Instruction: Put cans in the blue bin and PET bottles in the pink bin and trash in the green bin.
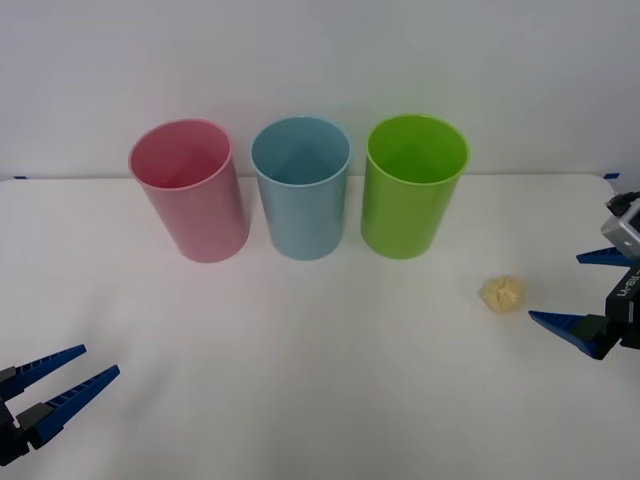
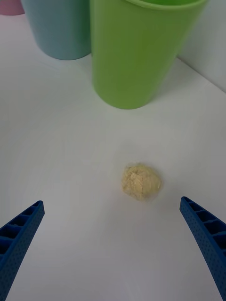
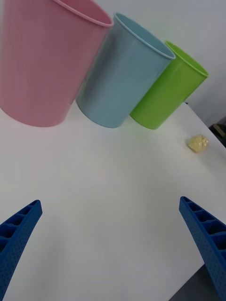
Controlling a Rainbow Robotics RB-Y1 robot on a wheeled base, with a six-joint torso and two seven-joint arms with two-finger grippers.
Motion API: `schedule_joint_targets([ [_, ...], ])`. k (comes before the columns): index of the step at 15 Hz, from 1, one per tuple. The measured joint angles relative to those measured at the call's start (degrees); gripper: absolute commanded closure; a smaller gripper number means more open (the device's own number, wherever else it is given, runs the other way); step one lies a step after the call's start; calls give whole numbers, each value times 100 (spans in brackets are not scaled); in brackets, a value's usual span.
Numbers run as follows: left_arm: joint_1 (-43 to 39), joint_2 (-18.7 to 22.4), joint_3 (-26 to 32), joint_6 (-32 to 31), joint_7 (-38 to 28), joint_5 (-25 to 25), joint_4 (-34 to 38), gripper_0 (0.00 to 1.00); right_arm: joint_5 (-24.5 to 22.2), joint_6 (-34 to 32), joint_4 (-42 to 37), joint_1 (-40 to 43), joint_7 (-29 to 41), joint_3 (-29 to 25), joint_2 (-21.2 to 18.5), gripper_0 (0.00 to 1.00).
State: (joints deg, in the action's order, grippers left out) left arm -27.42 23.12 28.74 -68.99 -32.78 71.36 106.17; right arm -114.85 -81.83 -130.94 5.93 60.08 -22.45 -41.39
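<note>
Three tall bins stand in a row at the back of the white table: the pink bin [image 1: 188, 190] on the left, the blue bin [image 1: 300, 190] in the middle, the green bin [image 1: 413, 190] on the right. The trash [image 1: 502, 294], a small pale yellow wad, lies in front and to the right of the green bin. My right gripper [image 1: 555, 288] is open just right of the wad and level with it. In the right wrist view the trash [image 2: 141, 182] lies a little ahead of the open fingers [image 2: 23, 230]. My left gripper [image 1: 100, 360] rests open at the front left. Cans and PET bottles are out of view.
The table [image 1: 320, 380] is white with a pale wall right behind the bins. In the left wrist view the table's right edge [image 3: 214, 134] falls away close beyond the trash [image 3: 198, 143].
</note>
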Motion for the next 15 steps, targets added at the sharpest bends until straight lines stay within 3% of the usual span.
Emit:
schedule_joint_targets([
  [7,0,0,0,0,0,0,0,0,-491,6,751,-295,-72,133,23,0],
  [15,0,0,0,0,0,0,0,0,-1259,134,1619,-816,-282,613,456,0],
])
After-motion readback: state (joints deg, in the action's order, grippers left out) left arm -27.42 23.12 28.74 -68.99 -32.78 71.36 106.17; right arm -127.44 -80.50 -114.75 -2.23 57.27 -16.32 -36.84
